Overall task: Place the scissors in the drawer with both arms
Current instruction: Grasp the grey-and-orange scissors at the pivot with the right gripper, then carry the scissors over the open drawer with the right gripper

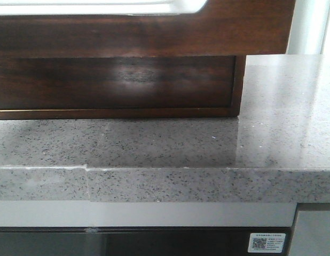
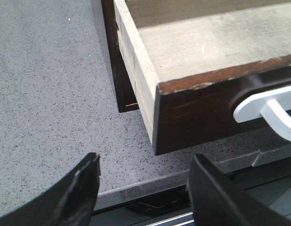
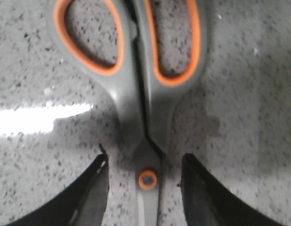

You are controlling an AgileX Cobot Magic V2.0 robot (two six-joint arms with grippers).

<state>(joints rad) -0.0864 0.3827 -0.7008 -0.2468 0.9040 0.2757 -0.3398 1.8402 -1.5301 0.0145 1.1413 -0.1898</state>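
Note:
The scissors (image 3: 143,113), grey with orange-lined handle loops, lie flat on the speckled grey counter (image 3: 239,94). My right gripper (image 3: 144,188) is open, one finger on each side of the orange pivot, touching nothing. The drawer (image 2: 197,113), dark reddish-brown wood, stands pulled out over the counter and shows its pale inside. In the front view its front (image 1: 154,32) fills the top, with the white handle along the upper edge. My left gripper (image 2: 143,188) is open and empty, near the drawer's front corner, over the counter edge. Neither gripper shows in the front view.
The dark wood cabinet body (image 1: 127,80) sits on the granite counter (image 1: 154,144) under the pulled-out drawer. A white curved handle is fixed on the drawer's front. The counter's front edge (image 1: 154,184) has a seam at the left; a QR sticker (image 1: 267,242) is below.

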